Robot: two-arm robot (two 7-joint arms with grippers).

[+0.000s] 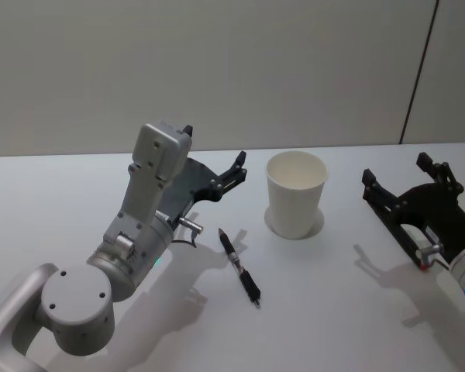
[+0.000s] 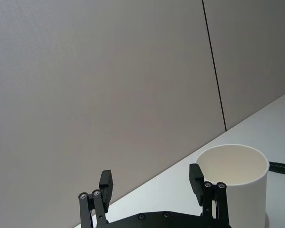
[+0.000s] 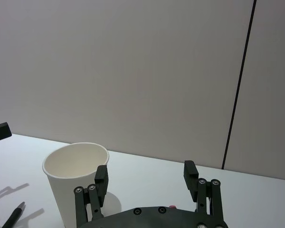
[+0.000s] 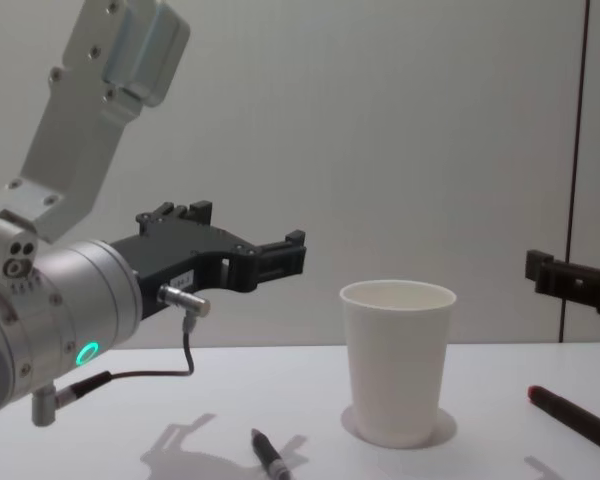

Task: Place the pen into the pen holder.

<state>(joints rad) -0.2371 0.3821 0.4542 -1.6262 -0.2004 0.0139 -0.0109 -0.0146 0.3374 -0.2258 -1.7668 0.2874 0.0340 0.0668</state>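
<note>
The pen holder, a plain white paper cup with a rolled rim, is standing upright and open-mouthed on the white worktop, towards the far side where the surface is meeting a pale grey wall. The pen, dark and slim, is lying flat on the worktop on the near side of the cup and a little to its left. It is running at a slant, with bare surface showing between it and the cup's base. The left pincer is hanging above the worktop to the left of the cup, higher than the pen and not touching it. Its two black fingers are standing wide apart with nothing between them, and the left wrist view is showing the cup just beyond one fingertip. A green ring light is glowing on the left arm's wrist housing in the chest view, where the left pincer is reaching in level with a spot just above the cup's rim. The right pincer is waiting to the right of the cup, well apart from it, its fingers likewise spread and empty. Open worktop is lying all round the cup on both sides. In the right wrist view the cup and the end of the pen are both showing beyond the right pincer.
</note>
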